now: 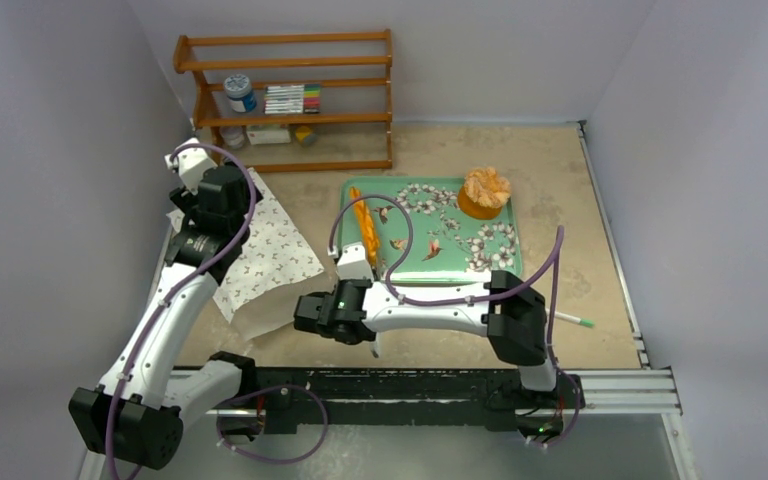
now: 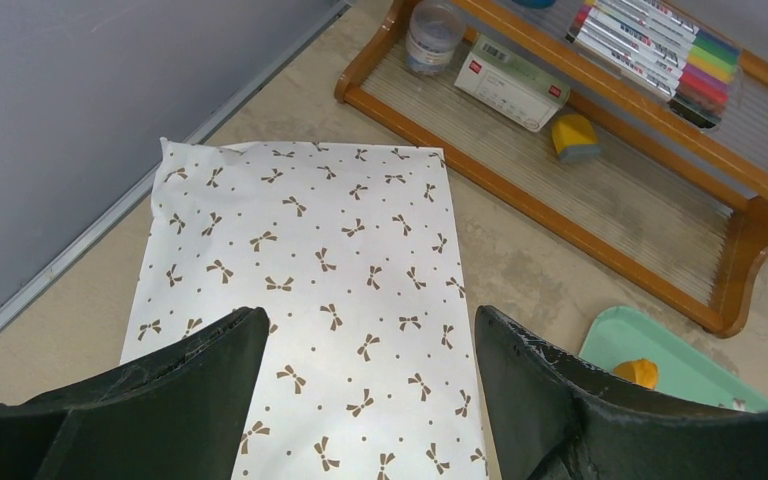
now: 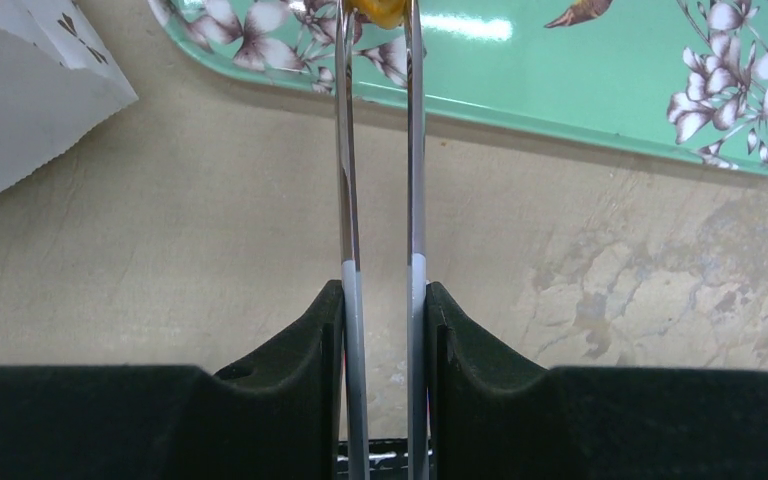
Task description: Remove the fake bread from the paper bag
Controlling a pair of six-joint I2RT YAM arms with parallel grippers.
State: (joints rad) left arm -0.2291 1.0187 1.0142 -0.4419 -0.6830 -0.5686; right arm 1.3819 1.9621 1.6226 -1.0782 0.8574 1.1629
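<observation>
My right pincer (image 3: 385, 300) is clenched on a pair of thin metal tongs (image 3: 348, 150). Their two blades run straight ahead of me to the edge of the mint-green tray printed with white blossoms and birds (image 1: 430, 265), and the tips sit either side of the end of the thin orange toy baguette (image 1: 365, 228) (whether they actually pinch it I cannot tell, as my wrist view cuts off there). The baguette lies lengthwise along the tray's left side, ridged, glossy and golden-orange. Near the tray's far right corner stands the pale ruffled round pastry (image 1: 485, 187), creamy frills on a deep orange base, well apart from both my pincers. My left pincer (image 2: 370, 335) hangs released, jaws wide, over the white paper bag printed with small brown bows (image 2: 330, 250). The bag lies flat and creased on the beige table (image 1: 560, 180), left of the tray and near the wooden rack (image 1: 285, 100).
</observation>
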